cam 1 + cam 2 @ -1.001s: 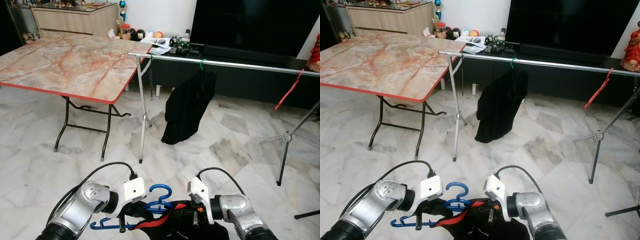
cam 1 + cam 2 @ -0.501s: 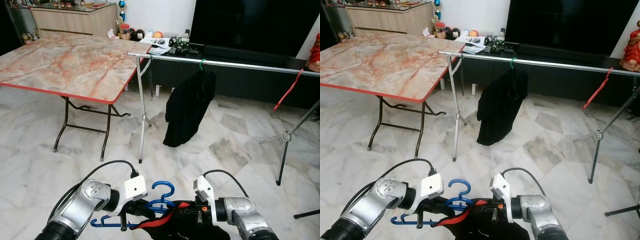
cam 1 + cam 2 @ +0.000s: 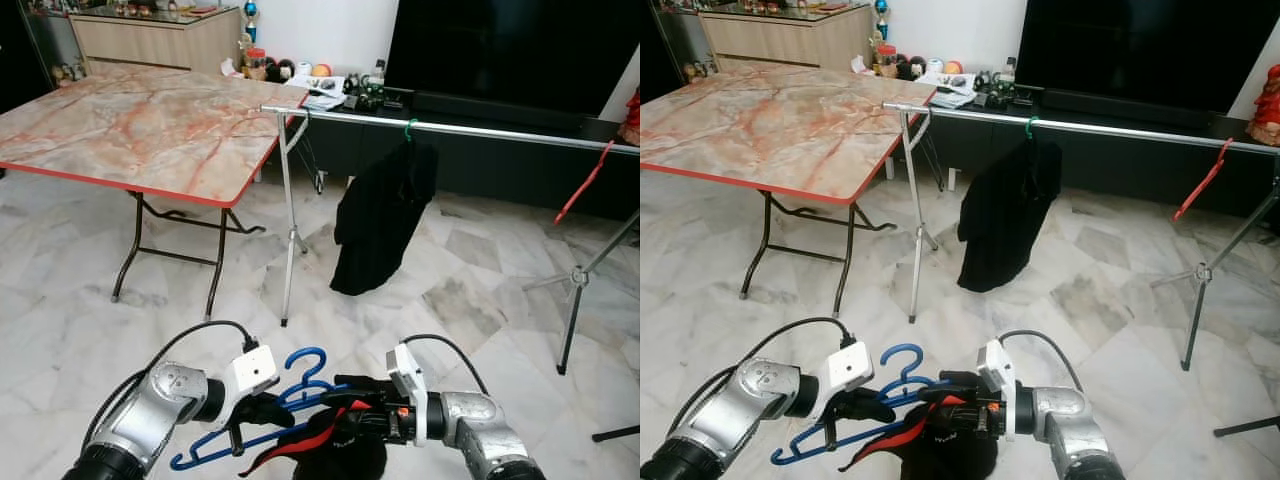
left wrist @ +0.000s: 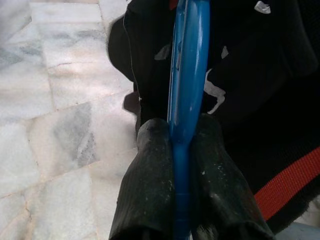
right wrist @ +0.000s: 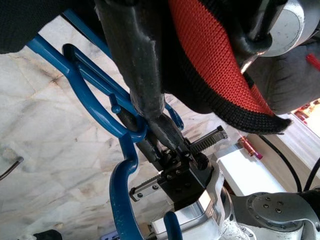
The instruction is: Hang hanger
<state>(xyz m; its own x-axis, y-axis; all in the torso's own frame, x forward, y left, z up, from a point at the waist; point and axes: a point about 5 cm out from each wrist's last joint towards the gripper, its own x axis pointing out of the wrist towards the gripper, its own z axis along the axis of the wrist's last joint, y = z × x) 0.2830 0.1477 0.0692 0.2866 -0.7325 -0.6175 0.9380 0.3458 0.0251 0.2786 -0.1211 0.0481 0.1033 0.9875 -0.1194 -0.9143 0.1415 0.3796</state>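
Still carrying: left gripper [image 4: 182, 150] clamps the blue hanger [image 3: 262, 417], right gripper [image 3: 345, 395] pinches its black garment [image 3: 335, 450] (red-trimmed). Next, approach the rail [image 3: 470, 128] and hook it.

Three hangers [image 3: 262, 412], two garments [image 3: 380, 222], one table [image 3: 150, 125], one rail [image 3: 480, 130].

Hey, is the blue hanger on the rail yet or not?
Not yet. The blue hanger is low above the floor, pinched in the left gripper, far from the rail.
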